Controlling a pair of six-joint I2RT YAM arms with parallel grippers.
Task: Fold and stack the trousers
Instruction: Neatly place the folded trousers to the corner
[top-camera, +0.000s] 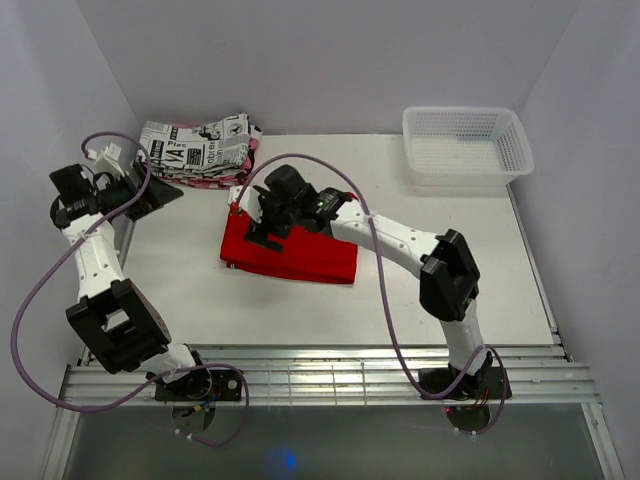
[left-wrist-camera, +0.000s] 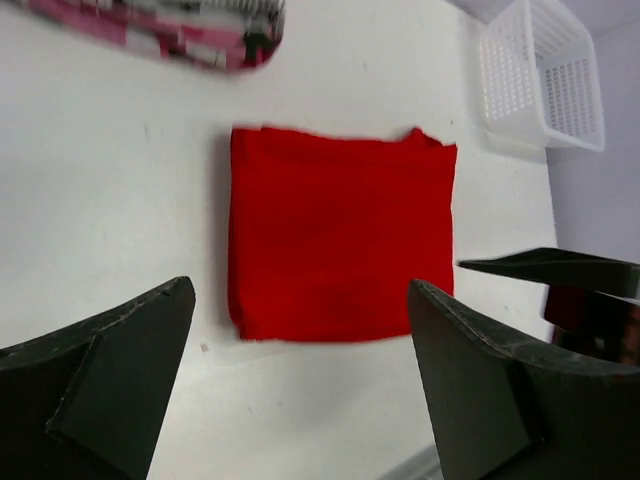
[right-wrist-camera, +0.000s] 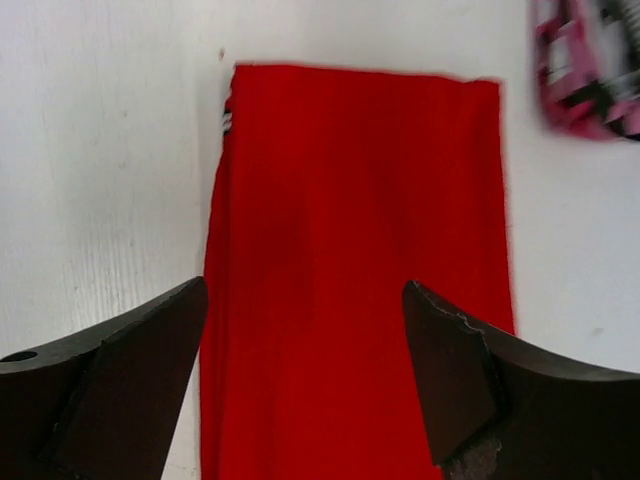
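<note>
Trousers (top-camera: 290, 255), bright red, are lying folded into a compact, squared bundle near the middle of the table (top-camera: 200, 290), slightly left of centre, with nothing gripping them. Nearest the camera, a metal rail (top-camera: 320, 380) is running along the table's near edge. The right gripper (right-wrist-camera: 305, 300) is hovering directly over the bundle, its fingers spread wide and holding nothing. The left gripper (left-wrist-camera: 300, 290) is hanging off to the left side, well apart from the cloth, its fingers likewise gaping and empty. Folding is judged complete, since the edges are lining up neatly and no leg is trailing. Stacking is judged outstanding, as the bundle is lying apart from the newspaper-print garment (top-camera: 200, 148) resting at the far left corner, the likely pile. A white mesh basket (top-camera: 467, 145) is standing at the far right. The table is presenting a plain white, matte surface, and pale, bare walls (top-camera: 330, 60) are enclosing it on three sides.
</note>
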